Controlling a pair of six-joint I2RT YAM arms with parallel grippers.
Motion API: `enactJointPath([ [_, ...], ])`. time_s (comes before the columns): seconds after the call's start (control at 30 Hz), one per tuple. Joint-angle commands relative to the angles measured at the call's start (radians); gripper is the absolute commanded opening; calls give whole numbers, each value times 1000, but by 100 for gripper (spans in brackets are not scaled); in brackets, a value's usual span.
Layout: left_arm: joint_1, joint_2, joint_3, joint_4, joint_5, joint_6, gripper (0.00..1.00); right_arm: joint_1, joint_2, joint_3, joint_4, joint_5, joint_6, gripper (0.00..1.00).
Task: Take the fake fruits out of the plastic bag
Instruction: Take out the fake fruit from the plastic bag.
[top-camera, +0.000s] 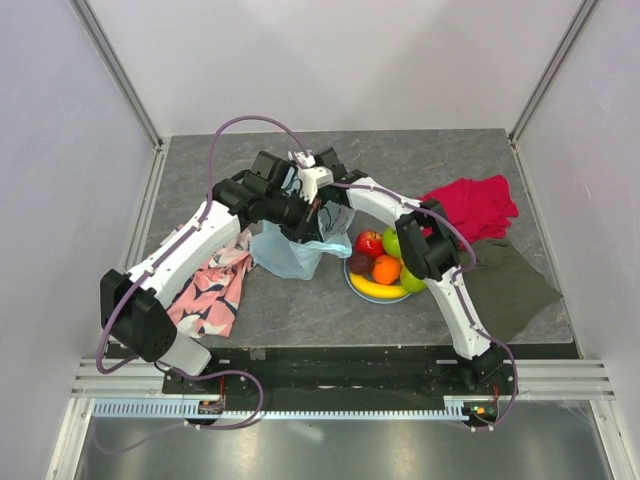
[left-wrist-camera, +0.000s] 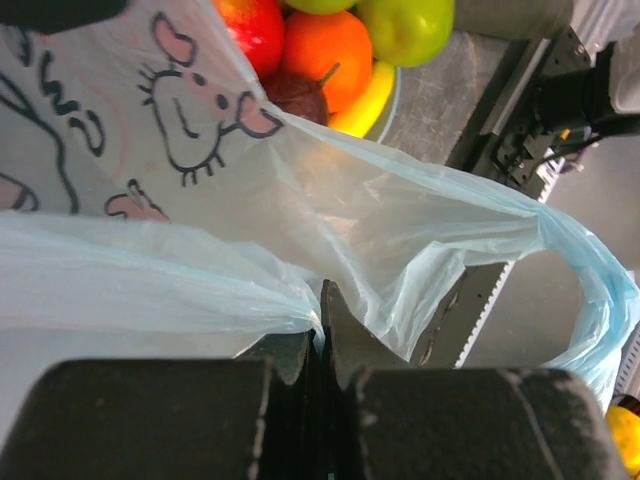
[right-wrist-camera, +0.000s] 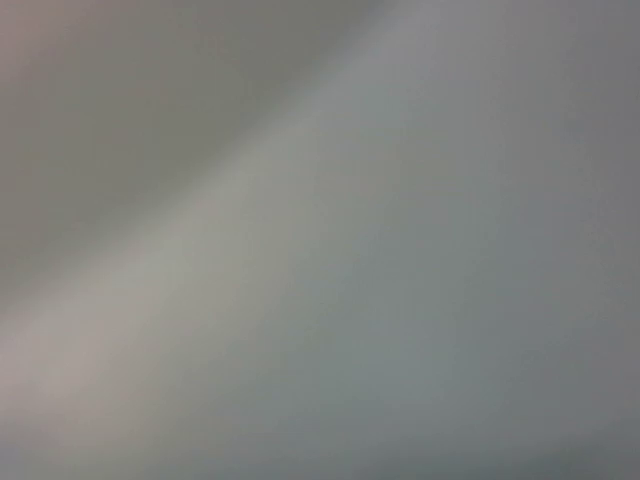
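Closest to my left wrist camera, the left gripper (left-wrist-camera: 321, 318) is clenched on a fold of the plastic bag (left-wrist-camera: 420, 220), with the pale-blue film stretching away from it. From above, the bag hangs between both arms over the bench (top-camera: 300, 312), just left of the plate (top-camera: 349, 281). The fake fruits (top-camera: 381, 264) I can see are piled on that plate. The right gripper (top-camera: 318, 212) sits at the bag's mouth. Its wrist view is pure blur, so I cannot tell whether it is clenched or released.
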Motion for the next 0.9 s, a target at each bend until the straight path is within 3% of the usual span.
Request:
enactJointPath([
  [0.0, 44, -28, 5, 45, -45, -1, 2, -33, -149, -63, -44, -28, -49, 10],
  [0.03, 52, -28, 8, 47, -59, 2, 1, -42, -172, -80, -52, -34, -59, 2],
  [0.07, 59, -29, 10, 45, -67, 5, 2, -48, -221, -121, -55, -37, -65, 0],
  [0.33, 121, -45, -64, 77, -159, 53, 1, -70, -442, -218, -124, -168, -183, 0],
  [0.67, 154, -55, -96, 149, -269, 74, 2, -82, -597, -248, -228, -166, -271, 0],
  [0.87, 157, -60, -110, 159, -341, 97, 2, -159, -677, -211, -320, -162, -306, 0],
])
